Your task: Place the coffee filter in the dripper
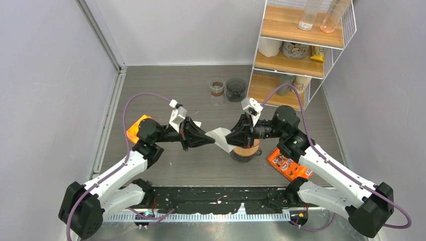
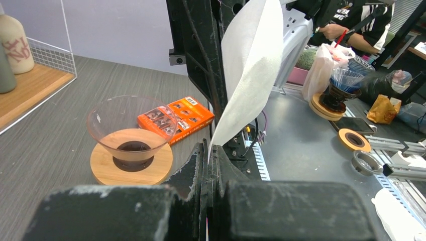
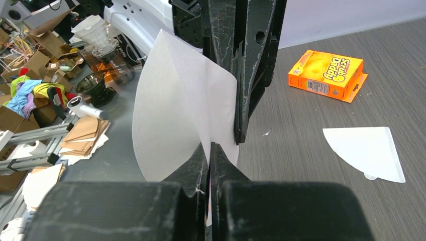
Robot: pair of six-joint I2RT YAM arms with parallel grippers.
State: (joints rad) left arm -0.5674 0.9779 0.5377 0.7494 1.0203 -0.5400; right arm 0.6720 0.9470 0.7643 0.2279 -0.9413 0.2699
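A white paper coffee filter (image 1: 219, 136) hangs above the table between my two grippers. My left gripper (image 1: 212, 141) is shut on one edge and my right gripper (image 1: 228, 138) is shut on the other. In the left wrist view the filter (image 2: 248, 65) rises from the shut left gripper (image 2: 210, 148). In the right wrist view it (image 3: 171, 115) spreads out from the shut right gripper (image 3: 209, 146). The glass dripper (image 2: 131, 131) on its wooden base stands empty to the right of the filter. In the top view the dripper (image 1: 245, 151) sits just under the right gripper.
A second filter (image 3: 366, 150) lies flat on the table. An orange box (image 1: 134, 128) lies by the left arm and another (image 1: 287, 164) by the right arm. A small cup (image 1: 217, 88) and a glass (image 1: 235, 89) stand at the back, beside a wire shelf rack (image 1: 296, 40).
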